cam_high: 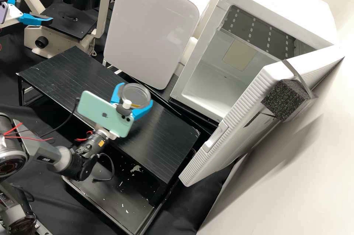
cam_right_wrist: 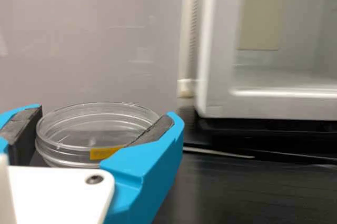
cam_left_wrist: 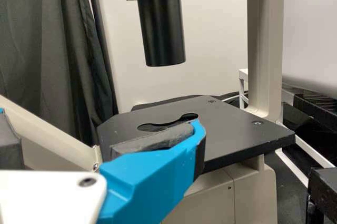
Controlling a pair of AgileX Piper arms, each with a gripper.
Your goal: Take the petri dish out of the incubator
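Blk stand (cam_high: 166, 142), dish (cam_high: 135, 94) btwn R fingers (cam_high: 142, 112)

The clear, seemingly lidded petri dish (cam_high: 137, 94) sits level between jaws, outside the open white incubator (cam_high: 273, 6).

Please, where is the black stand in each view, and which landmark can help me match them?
High view: the stand slants across the middle.
Left wrist view: its corner, lower right edge.
Right wrist view: its top, lower right.
Landmark: microscope for high and left wrist; grey-fronted cabinet for high and right wrist.
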